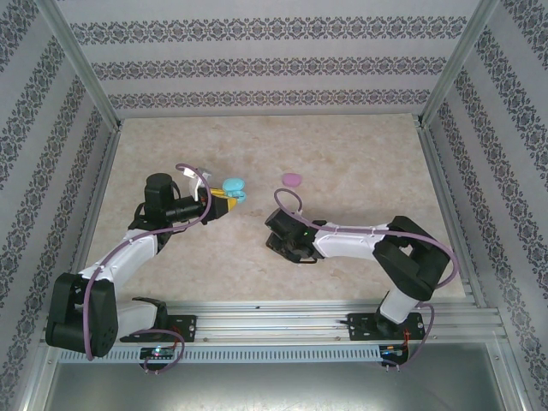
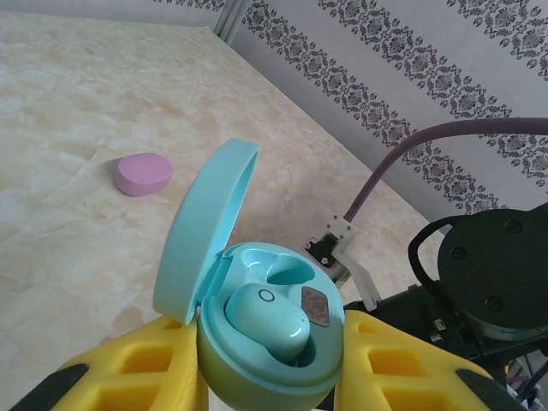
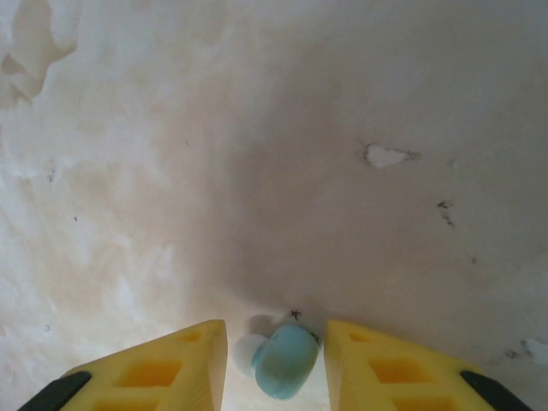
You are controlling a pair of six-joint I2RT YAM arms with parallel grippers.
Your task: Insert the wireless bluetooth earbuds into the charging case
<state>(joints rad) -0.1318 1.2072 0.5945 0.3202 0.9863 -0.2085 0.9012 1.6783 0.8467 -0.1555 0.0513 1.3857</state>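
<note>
My left gripper is shut on the base of a turquoise charging case, held up with its lid open. One light blue earbud sits in the nearer socket; the far socket is empty. From above, the case is at the tip of my left gripper. My right gripper points down at the table, open, its yellow fingers on either side of a second light blue earbud lying on the surface, with small gaps on both sides. The right gripper stands mid-table.
A closed pink oval case lies on the table behind and between the two grippers, and in the left wrist view this pink case is beyond the turquoise lid. Patterned walls and metal posts enclose the table.
</note>
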